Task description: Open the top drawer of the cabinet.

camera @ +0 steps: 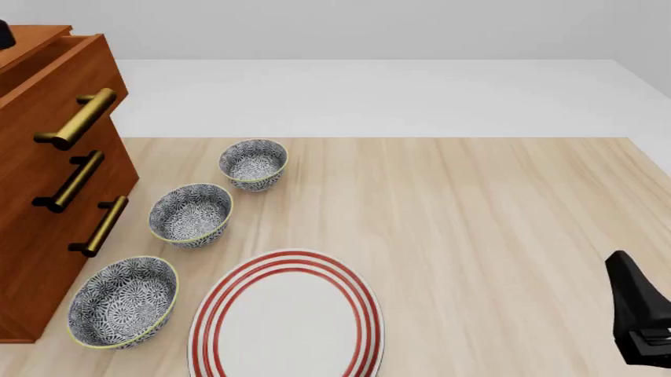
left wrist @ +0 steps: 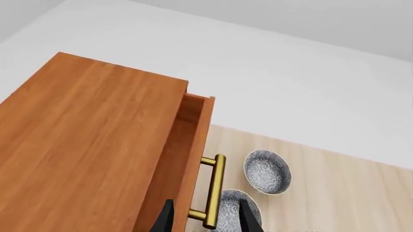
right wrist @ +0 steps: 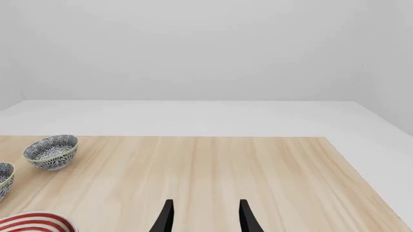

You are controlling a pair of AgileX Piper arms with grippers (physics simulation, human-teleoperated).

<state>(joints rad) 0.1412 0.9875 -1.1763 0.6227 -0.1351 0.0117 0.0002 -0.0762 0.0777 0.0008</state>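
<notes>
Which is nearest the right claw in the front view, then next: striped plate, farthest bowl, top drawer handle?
1. Striped plate, front edge, left of the right claw.
2. Farthest bowl, back of the table, left.
3. Top drawer handle, on the cabinet at far left.

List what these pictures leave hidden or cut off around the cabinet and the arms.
- Top drawer interior: left wrist view sees only its side wall; the cabinet top covers the rest.
- Cabinet's left part: cut by the front view's edge.
- Left gripper: only fingertips show, above the cabinet's top, away from the brass handle.
- Right gripper: fingertips only; front view's edge crops the arm.
</notes>
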